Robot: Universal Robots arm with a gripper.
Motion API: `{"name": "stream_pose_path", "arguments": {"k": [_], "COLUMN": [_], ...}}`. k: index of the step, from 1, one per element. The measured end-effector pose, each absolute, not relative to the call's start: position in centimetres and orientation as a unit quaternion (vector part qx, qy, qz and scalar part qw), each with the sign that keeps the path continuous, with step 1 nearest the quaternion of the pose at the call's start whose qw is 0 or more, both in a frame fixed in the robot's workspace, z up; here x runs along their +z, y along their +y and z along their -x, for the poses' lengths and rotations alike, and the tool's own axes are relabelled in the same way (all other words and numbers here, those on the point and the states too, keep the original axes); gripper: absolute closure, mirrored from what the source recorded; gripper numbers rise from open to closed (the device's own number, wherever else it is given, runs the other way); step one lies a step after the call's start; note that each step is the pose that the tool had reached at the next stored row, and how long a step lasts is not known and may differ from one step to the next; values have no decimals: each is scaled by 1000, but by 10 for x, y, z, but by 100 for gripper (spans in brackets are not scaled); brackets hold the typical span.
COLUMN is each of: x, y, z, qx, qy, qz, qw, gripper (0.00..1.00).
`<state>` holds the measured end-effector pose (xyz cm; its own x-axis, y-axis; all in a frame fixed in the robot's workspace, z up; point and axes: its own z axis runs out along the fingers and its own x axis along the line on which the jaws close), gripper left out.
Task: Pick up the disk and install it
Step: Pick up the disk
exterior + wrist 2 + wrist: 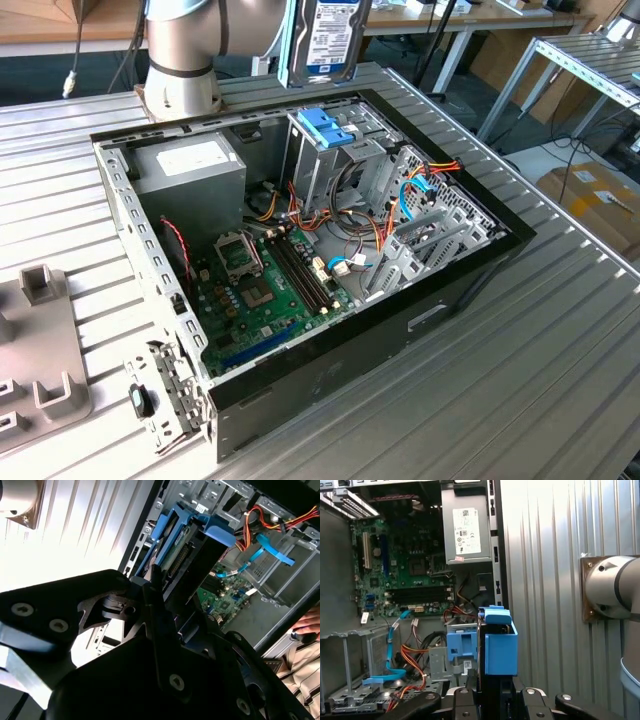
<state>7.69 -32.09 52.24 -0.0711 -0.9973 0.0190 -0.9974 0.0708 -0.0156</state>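
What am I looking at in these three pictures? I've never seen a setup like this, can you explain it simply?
A robot arm stands on a ribbed metal table. One picture comes from a camera off the arm; the other two cameras ride near its wrist. On the table lies an open computer case, its circuit board and wires showing. The gripper is shut on the disk, a silver drive in a light blue frame, held in the air above the case.
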Motion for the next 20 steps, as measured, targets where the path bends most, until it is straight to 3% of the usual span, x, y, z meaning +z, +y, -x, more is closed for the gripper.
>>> {"name": "stream_pose_path", "arguments": {"k": [20], "x": [522], "y": [-321], "z": [-94], "qx": [12], "qy": [-732], "qz": [-682], "qw": [2], "gripper": [65]}}
